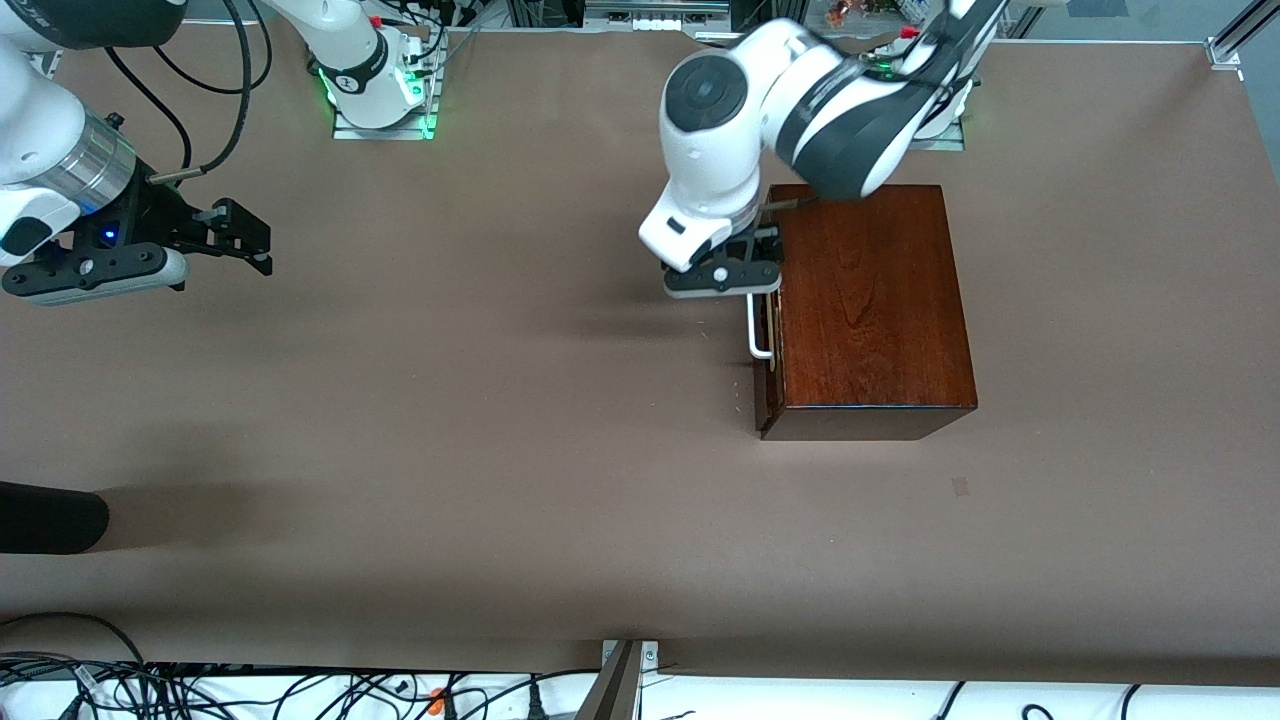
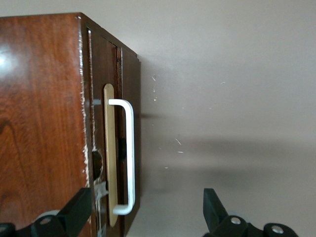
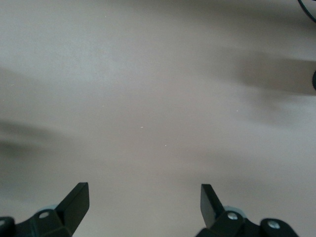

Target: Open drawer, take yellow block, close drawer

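Note:
The glossy dark wooden box (image 1: 870, 300) stands toward the left arm's end of the table. Its drawer (image 1: 768, 345) looks closed, its front facing the right arm's end, with the white U-shaped handle (image 1: 757, 330) on it. My left gripper (image 1: 742, 282) is open, just above the end of the handle farther from the front camera. In the left wrist view the gripper (image 2: 145, 210) straddles the handle (image 2: 128, 153) without touching it: one finger is over the box top (image 2: 39, 113) and the other over the table. My right gripper (image 1: 245, 238) waits open and empty over bare table (image 3: 143, 202). The yellow block is hidden.
A black rounded object (image 1: 50, 518) reaches in at the table's edge by the right arm's end, nearer the front camera. Cables (image 1: 200, 690) lie along the near edge. The arm bases (image 1: 375, 85) stand along the edge farthest from the camera.

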